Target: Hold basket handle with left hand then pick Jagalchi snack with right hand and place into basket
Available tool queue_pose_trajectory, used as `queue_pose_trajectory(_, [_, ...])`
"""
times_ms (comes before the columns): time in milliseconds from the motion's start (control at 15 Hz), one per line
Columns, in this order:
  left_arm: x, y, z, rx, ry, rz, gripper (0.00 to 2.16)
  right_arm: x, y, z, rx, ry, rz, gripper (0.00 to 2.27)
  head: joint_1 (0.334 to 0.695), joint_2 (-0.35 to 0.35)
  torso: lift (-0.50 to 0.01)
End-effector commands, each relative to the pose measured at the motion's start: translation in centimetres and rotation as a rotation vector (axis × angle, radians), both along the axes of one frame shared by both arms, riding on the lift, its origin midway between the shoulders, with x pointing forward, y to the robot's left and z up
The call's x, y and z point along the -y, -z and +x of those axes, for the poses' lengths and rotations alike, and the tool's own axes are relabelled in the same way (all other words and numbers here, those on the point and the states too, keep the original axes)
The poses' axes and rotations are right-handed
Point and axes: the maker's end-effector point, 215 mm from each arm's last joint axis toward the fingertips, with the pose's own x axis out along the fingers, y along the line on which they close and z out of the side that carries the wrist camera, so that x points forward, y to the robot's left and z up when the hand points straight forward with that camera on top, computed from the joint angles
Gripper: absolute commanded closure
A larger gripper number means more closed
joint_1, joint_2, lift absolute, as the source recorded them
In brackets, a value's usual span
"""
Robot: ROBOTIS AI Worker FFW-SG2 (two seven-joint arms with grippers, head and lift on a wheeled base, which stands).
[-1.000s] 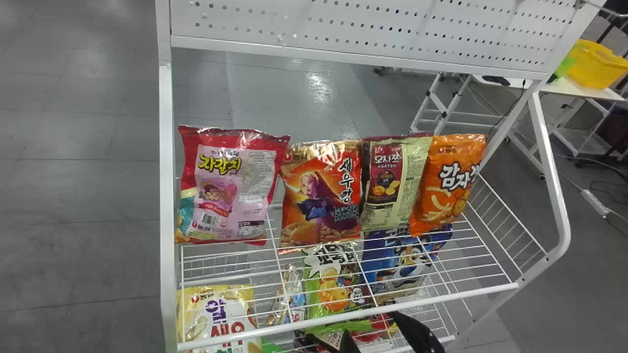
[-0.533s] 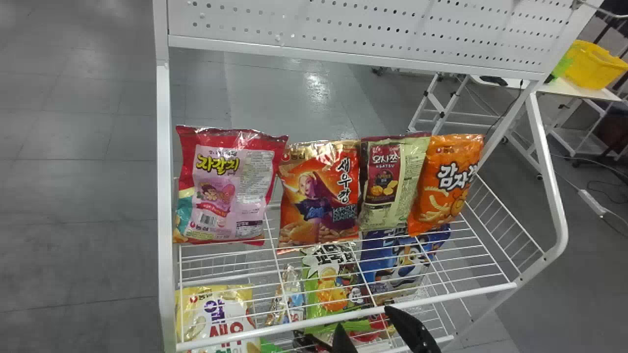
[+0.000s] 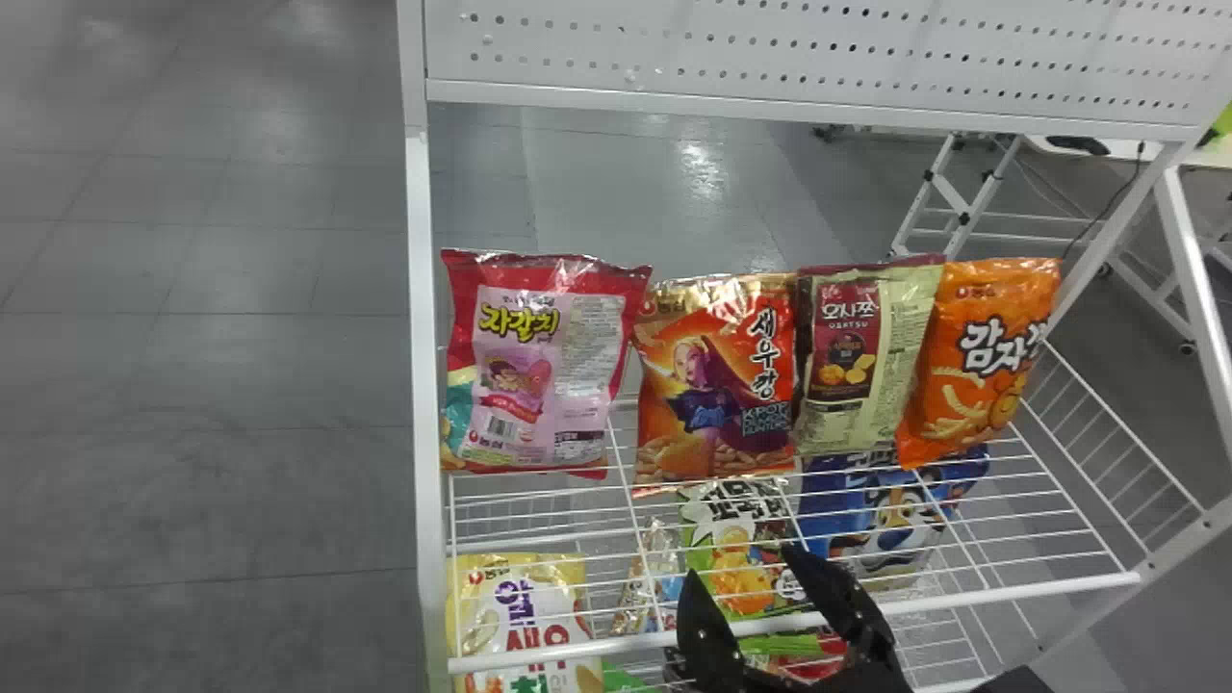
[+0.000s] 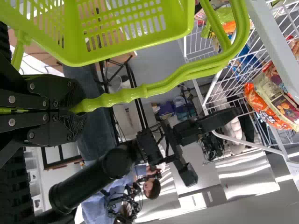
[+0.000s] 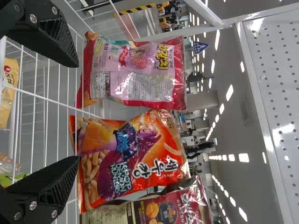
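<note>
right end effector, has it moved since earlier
Yes, the right end effector has moved up and left relative to the shelf's front rail in the head view, tips now past it.

Black from arm to fingertip, the robot's right pincer (image 3: 740,561) shows at five o'clock in the head view, its two fingers (image 5: 49,35) curved and tapering to points. In the right wrist view, their inner faces bear fine ridges, with silver round-headed screws (image 5: 32,206) at the base. The left pincer (image 4: 77,109) matches in matte black, its flat linkage plates (image 4: 28,99) studded with bright screws and its pads (image 4: 77,95) grained with wavy ridges. The right arm (image 4: 84,182) combines a smooth cylindrical section, a rounded joint (image 4: 117,163) and boxy black housings (image 4: 188,174).
</note>
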Motion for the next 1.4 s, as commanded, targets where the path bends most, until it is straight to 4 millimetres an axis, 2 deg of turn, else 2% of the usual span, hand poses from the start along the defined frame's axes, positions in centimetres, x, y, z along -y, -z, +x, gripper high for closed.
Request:
queue_pose_trajectory(0, [0.0,-0.2,-0.1,0.002,0.007,-0.006,2.15,-1.5,-0.4,1.5,-0.007,-0.014,0.013,0.11,0.695,-0.151,-0.008])
queue_pose_trajectory(467, [-0.5,-0.3,-0.2,0.006,0.026,0.009,2.15,-4.3,-2.6,6.7,0.033,0.018,-0.008,0.11,0.695,-0.055,-0.008])
queue_pose_trajectory(733, [-0.7,-0.3,-0.3,0.007,0.036,0.012,2.15,-6.4,-2.6,9.2,0.032,0.015,-0.006,0.11,0.695,-0.003,-0.008])
queue_pose_trajectory(1000, [-0.8,-0.2,-0.4,0.004,0.038,0.016,2.15,-9.4,-1.4,11.1,-0.015,-0.031,-0.007,0.11,0.695,0.053,-0.008])
queue_pose_trajectory(1200, [-1.0,-0.2,-0.4,0.004,0.042,0.019,2.15,-10.6,-0.7,12.7,-0.027,-0.042,-0.018,0.11,0.695,0.088,-0.008])
queue_pose_trajectory(1333, [-1.0,-0.2,-0.4,0.004,0.042,0.021,2.15,-11.4,-1.2,13.8,-0.017,-0.045,-0.025,0.11,0.695,0.104,-0.008])
